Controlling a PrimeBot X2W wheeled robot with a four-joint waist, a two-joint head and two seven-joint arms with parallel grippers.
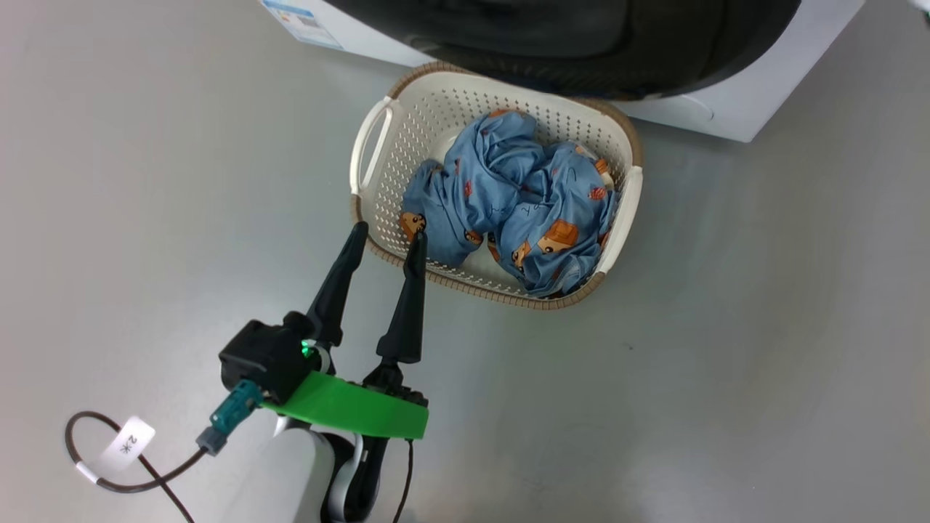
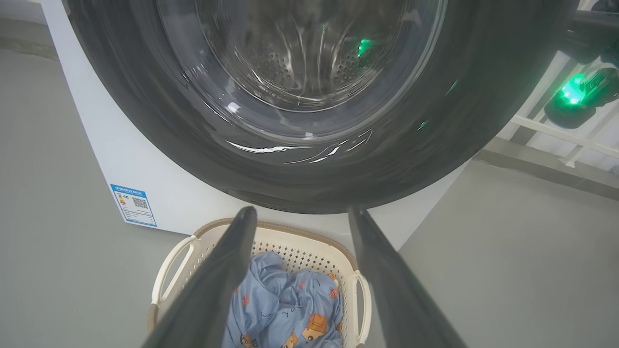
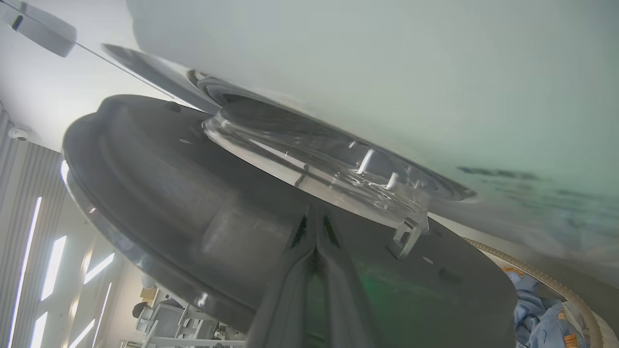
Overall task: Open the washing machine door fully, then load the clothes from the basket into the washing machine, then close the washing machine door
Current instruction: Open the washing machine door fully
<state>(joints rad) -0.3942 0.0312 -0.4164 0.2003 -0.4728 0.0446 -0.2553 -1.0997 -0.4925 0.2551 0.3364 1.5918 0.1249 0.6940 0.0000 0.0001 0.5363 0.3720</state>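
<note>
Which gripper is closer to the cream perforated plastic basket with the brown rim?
Left. The left gripper, open, reaches the near rim of the basket; the right gripper, shut, points at the black-rimmed round door.

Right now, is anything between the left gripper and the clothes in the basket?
Nothing visible. The left gripper, open, has its fingertips at the near rim of the basket, and the clothes lie uncovered inside, just beyond them. The door overhangs only the far rim.

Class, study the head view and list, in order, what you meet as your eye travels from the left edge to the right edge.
White cable tag → left claw, open → clothes → basket's right handle.
</note>
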